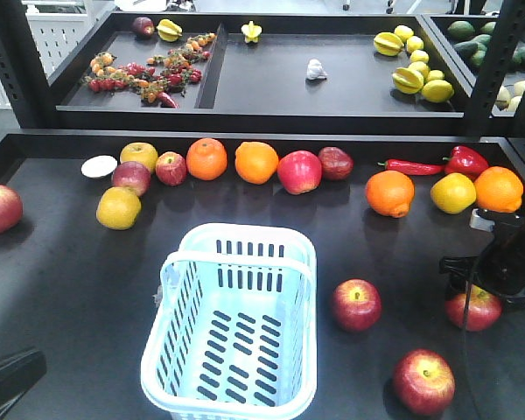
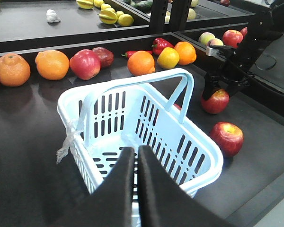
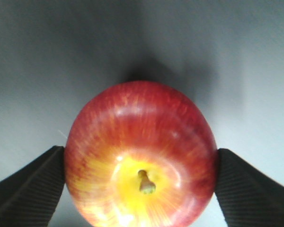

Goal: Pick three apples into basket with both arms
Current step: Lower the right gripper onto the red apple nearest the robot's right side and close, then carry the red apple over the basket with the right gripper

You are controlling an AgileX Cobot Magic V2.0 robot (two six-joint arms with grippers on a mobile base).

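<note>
Surface: a matte black surface (image 1: 70,289), with a raised black shelf of fruit trays behind it.
Far-right apple: the far-right apple (image 3: 139,156) sits on the surface near the right edge, stem dimple up, well apart from the basket.
Right hand: the right hand (image 2: 219,92) straddles that apple. In the wrist view both ribbed pads (image 3: 33,187) lie against its widest part, so it looks gripped but not lifted.
Other apples: the middle apple (image 1: 356,304) lies between the held one and the basket. The near apple (image 1: 424,381) sits closer to the front edge. Both are untouched.
Basket: the pale blue basket (image 1: 184,332) stands empty at the centre front, its handle (image 2: 180,75) raised in an arch across the opening.
Left hand: the left hand (image 2: 136,151) hovers to the left of the basket, fingers pressed together with nothing between them.
Back row: oranges (image 1: 257,162), a glossier red apple (image 1: 299,171) and a red pepper (image 1: 465,160) line the back edge, out of the way.
Risk, grip: the apple is round and smooth, and the pads catch only two small patches. A quick lift could let it roll out.
Risk, path: a low carry could knock the middle apple, and the raised handle could catch the fruit or shove the light basket.
Risk, arms: the left hand waits to the left of where the right must drop, so the two arms could meet.
</note>
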